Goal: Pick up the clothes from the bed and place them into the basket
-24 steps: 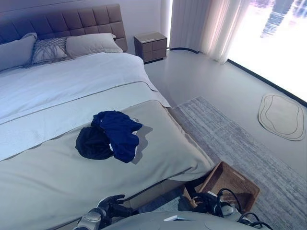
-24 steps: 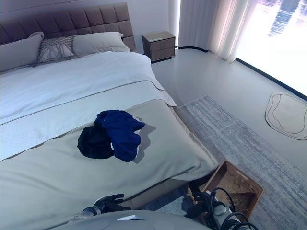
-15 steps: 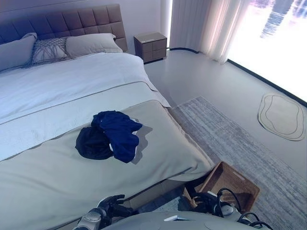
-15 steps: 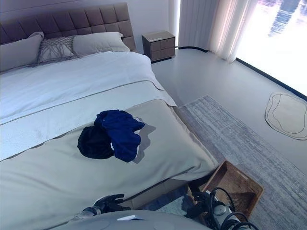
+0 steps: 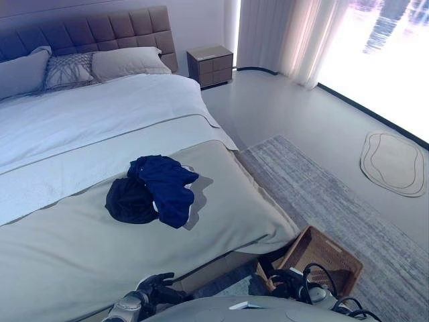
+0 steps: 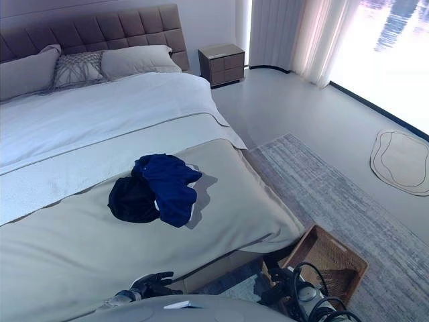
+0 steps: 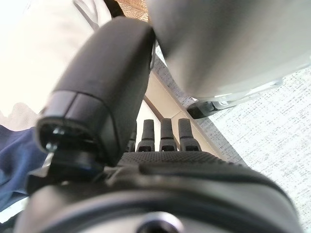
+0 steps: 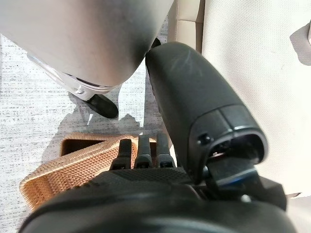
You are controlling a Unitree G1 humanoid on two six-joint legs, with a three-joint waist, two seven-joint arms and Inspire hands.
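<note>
Left eye view: the bed (image 5: 80, 255) fills the left side, with a grey cover over its foot end and white bedding further up toward the pillows (image 5: 74, 67) and padded headboard (image 5: 87, 30). The clothes (image 5: 153, 190) lie in a heap on the grey cover, near the middle of the foot end — a dark blue garment (image 5: 167, 188) draped partly over a black garment (image 5: 129, 201) at its left. The wicker basket (image 5: 322, 258) stands on the grey rug (image 5: 335, 201) beside the bed's foot corner, well apart from the clothes. The left hand (image 5: 155, 288) shows low at the bottom edge, by the bed's foot edge, its fingers loosely spread and holding nothing. A nightstand (image 5: 210, 65) sits by the headboard, curtains (image 5: 288, 37) hang at the window, and a small oval mat (image 5: 393, 163) lies on the floor at far right.

Right eye view: the same scene; the right hand (image 6: 278, 290) is a dark shape just beside the basket, its fingers unclear here.

Left wrist view: the left hand's fingers (image 7: 166, 133) reach out straight and empty, with a patch of blue cloth at the edge.

Right wrist view: the right hand's fingers (image 8: 144, 148) are extended over the basket's rim (image 8: 73, 170) — nothing in them.
</note>
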